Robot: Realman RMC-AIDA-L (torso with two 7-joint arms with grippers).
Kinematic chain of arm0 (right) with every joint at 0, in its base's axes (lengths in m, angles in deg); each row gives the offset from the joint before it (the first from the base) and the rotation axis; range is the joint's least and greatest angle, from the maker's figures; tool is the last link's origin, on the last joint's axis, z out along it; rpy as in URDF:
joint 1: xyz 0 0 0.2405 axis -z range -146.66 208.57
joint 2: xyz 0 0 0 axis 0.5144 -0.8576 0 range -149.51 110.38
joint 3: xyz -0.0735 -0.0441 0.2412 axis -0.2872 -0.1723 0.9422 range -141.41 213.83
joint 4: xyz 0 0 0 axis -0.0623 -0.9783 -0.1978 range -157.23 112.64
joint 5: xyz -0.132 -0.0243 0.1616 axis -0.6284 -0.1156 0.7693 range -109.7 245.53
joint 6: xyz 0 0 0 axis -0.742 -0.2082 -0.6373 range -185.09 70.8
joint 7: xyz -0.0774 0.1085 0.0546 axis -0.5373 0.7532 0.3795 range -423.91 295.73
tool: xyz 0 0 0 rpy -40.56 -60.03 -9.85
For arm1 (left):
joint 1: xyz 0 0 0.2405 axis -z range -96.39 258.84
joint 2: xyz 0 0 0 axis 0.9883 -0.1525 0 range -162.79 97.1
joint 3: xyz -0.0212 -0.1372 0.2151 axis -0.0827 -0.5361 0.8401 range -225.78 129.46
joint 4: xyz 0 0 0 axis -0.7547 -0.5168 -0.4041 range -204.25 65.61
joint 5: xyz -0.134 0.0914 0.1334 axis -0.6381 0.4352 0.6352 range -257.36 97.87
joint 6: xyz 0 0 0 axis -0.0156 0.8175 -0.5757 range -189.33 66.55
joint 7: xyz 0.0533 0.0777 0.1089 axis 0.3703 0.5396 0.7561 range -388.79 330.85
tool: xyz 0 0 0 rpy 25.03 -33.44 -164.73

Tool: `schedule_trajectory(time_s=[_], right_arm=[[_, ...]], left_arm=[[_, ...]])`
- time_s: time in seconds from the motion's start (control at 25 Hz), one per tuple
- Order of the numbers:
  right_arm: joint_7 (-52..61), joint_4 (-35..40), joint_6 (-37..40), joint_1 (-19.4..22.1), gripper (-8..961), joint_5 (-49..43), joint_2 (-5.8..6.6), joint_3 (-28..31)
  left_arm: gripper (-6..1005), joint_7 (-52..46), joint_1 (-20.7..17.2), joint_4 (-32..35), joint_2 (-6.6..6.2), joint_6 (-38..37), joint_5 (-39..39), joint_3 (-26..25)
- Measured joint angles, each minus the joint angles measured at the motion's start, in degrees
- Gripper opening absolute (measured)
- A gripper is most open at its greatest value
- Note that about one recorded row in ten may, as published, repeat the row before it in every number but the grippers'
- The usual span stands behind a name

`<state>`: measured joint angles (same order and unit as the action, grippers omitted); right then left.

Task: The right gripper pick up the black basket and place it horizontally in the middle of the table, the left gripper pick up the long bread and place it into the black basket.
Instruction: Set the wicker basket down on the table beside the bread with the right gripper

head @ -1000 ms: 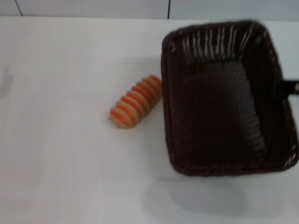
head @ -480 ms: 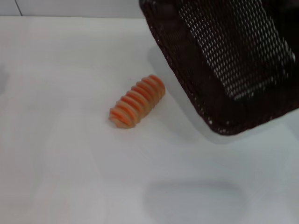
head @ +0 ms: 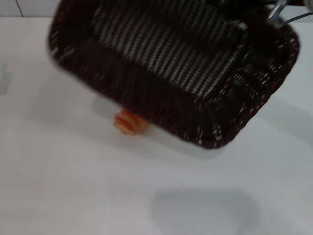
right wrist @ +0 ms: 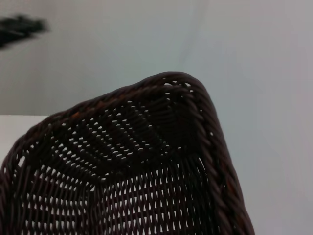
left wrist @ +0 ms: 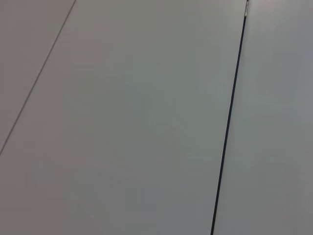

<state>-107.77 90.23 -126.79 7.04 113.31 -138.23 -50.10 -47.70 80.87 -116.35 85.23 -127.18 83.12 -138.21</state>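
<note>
Right gripper (head: pixel 276 11) barely visible at the basket's far right corner; can't tell how its fingers stand. Black basket (head: pixel 171 68) tilted in the air above the table (head: pixel 58 186), covering most of the long bread (head: pixel 128 122); only one end shows.

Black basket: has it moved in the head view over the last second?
Yes. The black basket has swung toward the robot's left and turned crosswise, lifted, now covering most of the long bread, which stayed put on the table.
</note>
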Motion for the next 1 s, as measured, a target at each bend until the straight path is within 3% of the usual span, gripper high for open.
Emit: schedule_trajectory(time_s=[0.08, 0.24, 0.28, 0.48, 1.0], right_arm=[[-0.84, -0.07, -5.85, -3.38, 149, 2.46, 0.00, 0.65], [-1.00, 0.58, -12.09, -6.06, 150, 4.36, -0.01, 1.20], [-1.00, 0.26, -16.67, -7.78, 150, 6.70, -0.01, 2.72], [-0.66, -2.41, -24.98, -10.99, 148, 12.19, 0.07, 6.64], [3.30, -8.74, -35.61, -12.32, 149, 14.46, 0.63, 8.62]], left_arm=[[846, 0.01, 0.01, -0.54, 0.05, 0.60, 0.00, 0.02], [846, 0.19, 0.36, -1.37, 0.16, 1.59, -0.04, -0.10], [846, 1.01, 0.95, -1.45, 0.18, 2.35, -0.27, -0.46], [847, 3.30, 3.09, -1.49, 0.18, 4.97, -0.53, -2.27], [847, 6.68, 5.74, -1.71, 0.24, 5.50, -0.69, -3.34]])
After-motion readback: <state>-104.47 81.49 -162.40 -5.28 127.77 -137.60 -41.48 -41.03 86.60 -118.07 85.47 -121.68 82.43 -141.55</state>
